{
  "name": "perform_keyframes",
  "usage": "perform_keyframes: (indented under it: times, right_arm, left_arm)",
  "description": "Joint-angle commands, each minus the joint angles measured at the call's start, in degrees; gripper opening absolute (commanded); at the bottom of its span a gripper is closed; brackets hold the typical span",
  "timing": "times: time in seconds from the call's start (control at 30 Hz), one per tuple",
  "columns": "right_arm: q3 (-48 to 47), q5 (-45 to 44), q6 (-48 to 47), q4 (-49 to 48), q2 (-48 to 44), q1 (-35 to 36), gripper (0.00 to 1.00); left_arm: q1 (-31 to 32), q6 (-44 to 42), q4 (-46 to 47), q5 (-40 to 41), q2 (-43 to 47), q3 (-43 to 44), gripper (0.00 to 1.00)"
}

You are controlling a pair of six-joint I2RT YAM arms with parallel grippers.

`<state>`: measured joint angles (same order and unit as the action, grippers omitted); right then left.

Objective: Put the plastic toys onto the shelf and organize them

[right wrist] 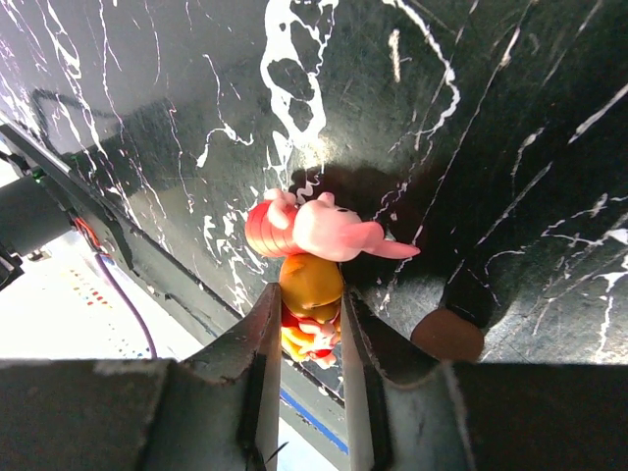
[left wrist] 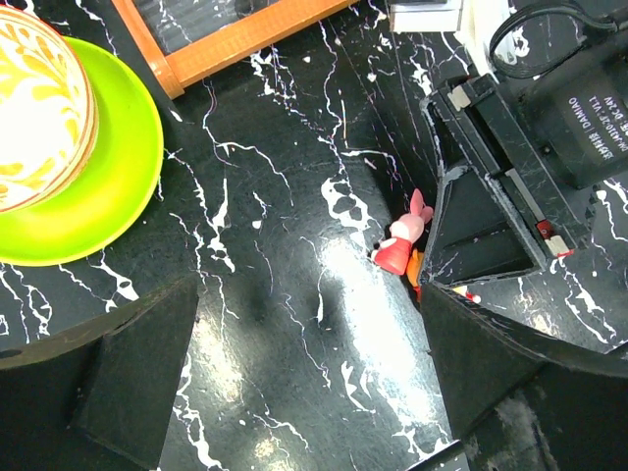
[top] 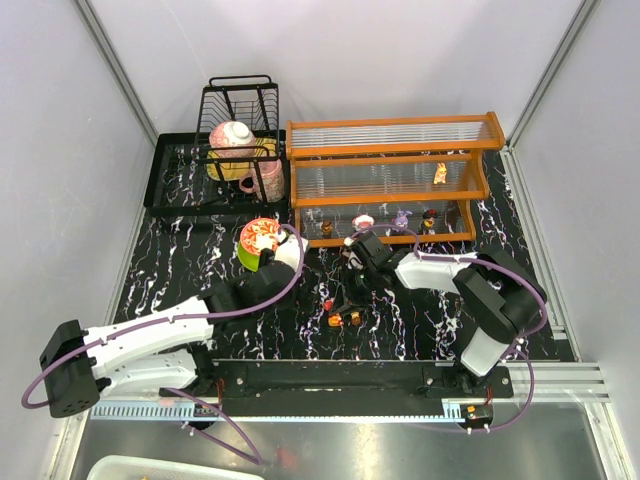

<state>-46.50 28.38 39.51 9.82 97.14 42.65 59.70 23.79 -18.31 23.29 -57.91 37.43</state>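
Two robot arms work over a black, white-veined surface (top: 180, 260) where the wide orange-framed shelf (top: 395, 180) stands at the back, its clear ribbed panels rising in tiers. To the left of the shelf, a black wire dish rack (top: 240, 110) holding pink crockery sits on a black tray (top: 170, 185). The right gripper (right wrist: 309, 299) reaches down in front of the shelf's lower left corner, its jaws drawn narrow and pressing on either side of an orange figurine (right wrist: 312, 275), which it grasps against the surface. The left gripper (left wrist: 309, 294) hovers just left of that spot, in front of the shelf's left end, its fingers (left wrist: 128, 373) spread wide and grasping nothing. A red patterned bowl (top: 262, 236) on a green plate (left wrist: 118, 177) rests near the shelf's left front corner, just beside the left gripper. A pink figurine (right wrist: 319, 228) lies on the surface touching the orange one, just beyond the right gripper's fingertips. Some plastic toys are placed on the shelf: a yellow one (top: 440, 173) stands on the middle tier towards the right, and four small figurines (top: 401, 217) are spaced along the bottom tier. One more small orange piece lies loose on the surface beside the right gripper.
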Motion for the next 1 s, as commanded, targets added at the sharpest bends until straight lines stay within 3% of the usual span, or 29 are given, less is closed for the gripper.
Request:
perform_keyframes:
  times: [0.0,0.37,0.6,0.7,0.97]
  right_arm:
    - [-1.7,-1.2,-0.8,0.3,-3.3,0.7,0.0]
    - [-1.8,-11.8,-2.7,2.4,-15.2,0.7,0.0]
    - [-1.8,-28.0,-4.5,4.6,-25.1,0.6,0.0]
    - [-1.4,-39.0,-6.5,4.7,-28.9,0.6,0.0]
    - [-1.3,-59.0,-16.9,-0.1,-35.6,0.6,0.0]
  left_arm:
    - [-0.3,-0.7,2.3,2.0,2.3,0.2,0.99]
    - [-0.8,-1.4,4.0,2.9,9.3,-1.0,0.99]
    - [-0.9,-1.3,3.7,2.9,9.4,-1.1,0.99]
    - [-0.9,-1.2,3.5,3.0,9.4,-1.1,0.99]
    - [-0.8,-1.6,3.3,3.1,9.7,-1.1,0.98]
